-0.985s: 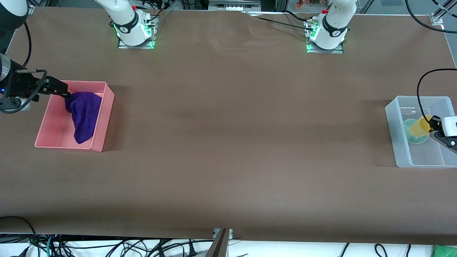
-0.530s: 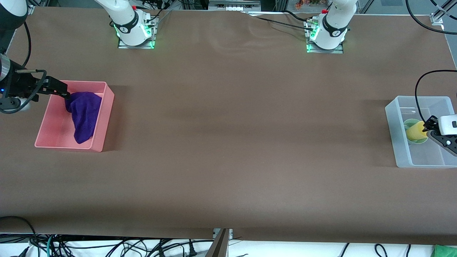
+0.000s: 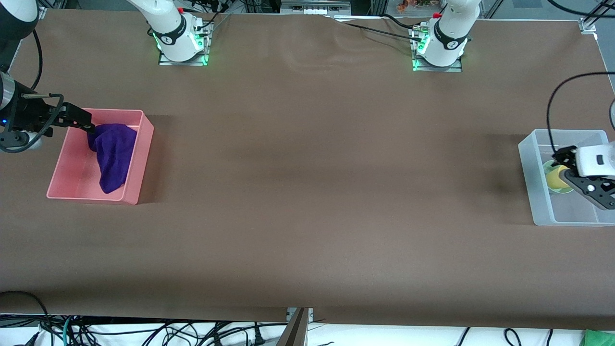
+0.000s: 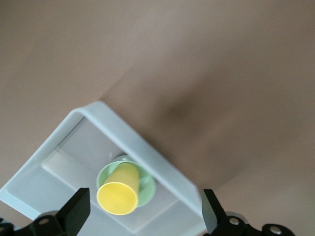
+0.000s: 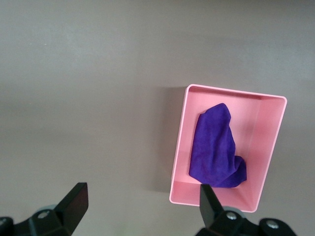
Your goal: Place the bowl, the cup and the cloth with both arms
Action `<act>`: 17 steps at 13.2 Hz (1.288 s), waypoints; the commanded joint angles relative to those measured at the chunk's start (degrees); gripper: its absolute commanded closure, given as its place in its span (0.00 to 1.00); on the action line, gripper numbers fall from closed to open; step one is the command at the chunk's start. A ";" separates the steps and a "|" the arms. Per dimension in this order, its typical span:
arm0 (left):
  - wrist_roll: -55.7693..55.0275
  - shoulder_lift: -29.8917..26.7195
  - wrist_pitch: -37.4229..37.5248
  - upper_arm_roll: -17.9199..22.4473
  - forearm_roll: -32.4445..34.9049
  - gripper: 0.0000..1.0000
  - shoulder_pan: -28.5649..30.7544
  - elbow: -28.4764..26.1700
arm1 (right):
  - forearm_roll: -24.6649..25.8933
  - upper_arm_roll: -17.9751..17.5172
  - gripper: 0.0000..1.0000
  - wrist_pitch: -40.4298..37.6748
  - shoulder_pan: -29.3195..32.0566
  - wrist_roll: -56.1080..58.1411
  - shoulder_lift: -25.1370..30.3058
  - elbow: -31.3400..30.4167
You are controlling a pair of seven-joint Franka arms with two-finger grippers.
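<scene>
The white left arm with black joints (image 3: 449, 29) reaches out to its own end of the table, its black two-finger left gripper (image 3: 563, 166) spread wide and holding nothing. The matching white right arm (image 3: 166, 21) extends to its end, its black right gripper (image 3: 86, 124) parted too, fingers (image 5: 74, 201) well apart.

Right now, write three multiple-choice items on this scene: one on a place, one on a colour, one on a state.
1. Where is the small bright yellow plastic cup?
A. in the pale sage-green bowl
B. on bare table
C. in the pink plastic bin

2. What colour is the fuzzy cloth?
A. yellow
B. deep purple
C. green

3. How is the left gripper?
A. shut on the cup
B. shut on the cloth
C. open

Key: A, the cup sits in the bowl inside the clear plastic bin; B, purple against pink; C, its fingers stand apart, holding nothing.
</scene>
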State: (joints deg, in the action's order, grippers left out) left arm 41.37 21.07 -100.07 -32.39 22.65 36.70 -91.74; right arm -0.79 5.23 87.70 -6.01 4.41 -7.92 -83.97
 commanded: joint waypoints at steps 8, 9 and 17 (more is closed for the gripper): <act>-33.42 -9.11 10.15 -6.56 -18.43 0.00 -7.66 1.56 | 0.88 -0.30 0.00 -0.87 0.30 -0.54 0.10 0.56; -34.76 -10.77 9.72 0.59 -18.78 0.00 -13.27 1.65 | 0.88 -0.30 0.00 -0.87 0.30 -0.54 0.10 0.56; -40.75 -25.36 -2.38 30.81 -24.67 0.00 -39.78 -13.52 | 0.88 -0.22 0.00 -0.78 0.47 -0.63 0.10 0.65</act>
State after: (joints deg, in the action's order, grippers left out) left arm 1.50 1.94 -96.76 -2.70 -0.73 -1.91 -96.17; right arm -0.69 5.28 87.70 -5.87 4.41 -7.92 -83.96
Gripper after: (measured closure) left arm 0.000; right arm 0.000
